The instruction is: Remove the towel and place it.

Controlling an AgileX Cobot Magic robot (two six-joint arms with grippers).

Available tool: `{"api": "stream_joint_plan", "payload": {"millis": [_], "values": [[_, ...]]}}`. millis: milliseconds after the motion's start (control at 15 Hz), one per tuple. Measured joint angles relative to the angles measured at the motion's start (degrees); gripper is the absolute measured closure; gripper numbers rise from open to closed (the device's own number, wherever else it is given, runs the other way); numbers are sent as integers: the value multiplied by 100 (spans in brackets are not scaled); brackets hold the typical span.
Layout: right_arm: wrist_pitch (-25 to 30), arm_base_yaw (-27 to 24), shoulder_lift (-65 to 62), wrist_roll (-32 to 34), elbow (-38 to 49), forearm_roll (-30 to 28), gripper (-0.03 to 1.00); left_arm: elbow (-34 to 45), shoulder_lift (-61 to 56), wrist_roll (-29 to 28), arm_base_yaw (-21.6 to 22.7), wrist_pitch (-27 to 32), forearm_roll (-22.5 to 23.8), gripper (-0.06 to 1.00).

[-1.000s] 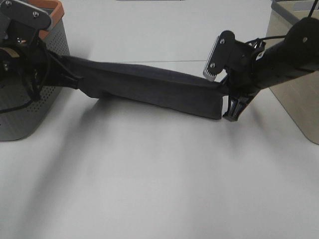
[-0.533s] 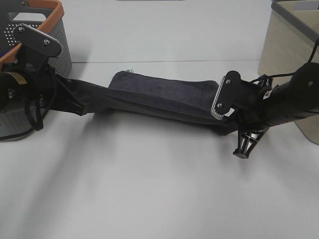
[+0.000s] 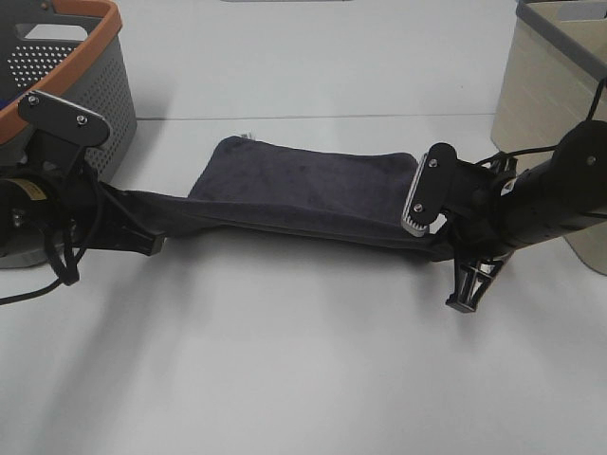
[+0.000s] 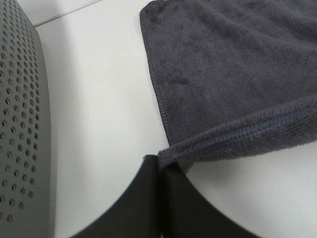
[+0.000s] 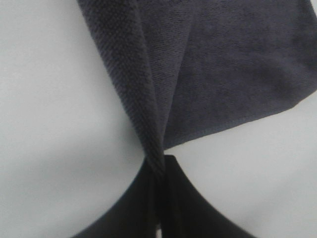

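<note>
black fingers (image 4: pixel 148 198) of the left gripper (image 4: pixel 159 166) are pressing flat together on a hemmed corner of the towel (image 4: pixel 233 69), with the dark charcoal terry cloth fanning away from the pinch and lying over the white table (image 4: pixel 99 99). the right gripper (image 5: pixel 159 161) is likewise clamping its two dark fingers (image 5: pixel 183 208) on a bunched fold of the same cloth, which is rising from the pinch in a tight twist before widening out. seen from the high camera, the towel (image 3: pixel 303 190) is stretching between the two grippers across the middle of the table (image 3: pixel 303 379), its near edge pulled taut and lifted while its far part is resting on the surface. the left gripper (image 3: pixel 152 245) is sitting low at the left, just beside a grey perforated basket (image 3: pixel 85 85) with an orange rim; the right gripper (image 3: pixel 438 248) is working near a beige bin (image 3: pixel 541 95) at the right edge. a small pale tag is showing at the towel's far left corner
</note>
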Motion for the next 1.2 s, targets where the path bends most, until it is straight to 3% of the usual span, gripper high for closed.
{"api": "stream_joint_plan", "payload": {"millis": [67,267,400,533,667,933,1000,1200], "values": [[126,0,0,0,0,0,94,0,0,-46,-6,80,29,94],[596,0,0,-11,0,-11,51,0,0,-80,-6,619,52,73],[653,0,-17,-17,0,-17,29,0,0,-86,-6,819,52,34],[693,0,-195,-17,0,-23,19,-46,0,-86,-6,1209,52,3],[682,0,-493,-17,0,-29,18,-367,0,-86,-6,2114,52,-3],[241,0,-1134,241,6,46,18,-1536,6,-115,-6,4062,52,-4],[-195,0,-1455,768,6,327,20,-2418,6,-401,-6,4962,57,-4],[-235,0,-1770,1301,-332,1020,22,-3707,6,-1140,-6,5689,453,-3]]}}
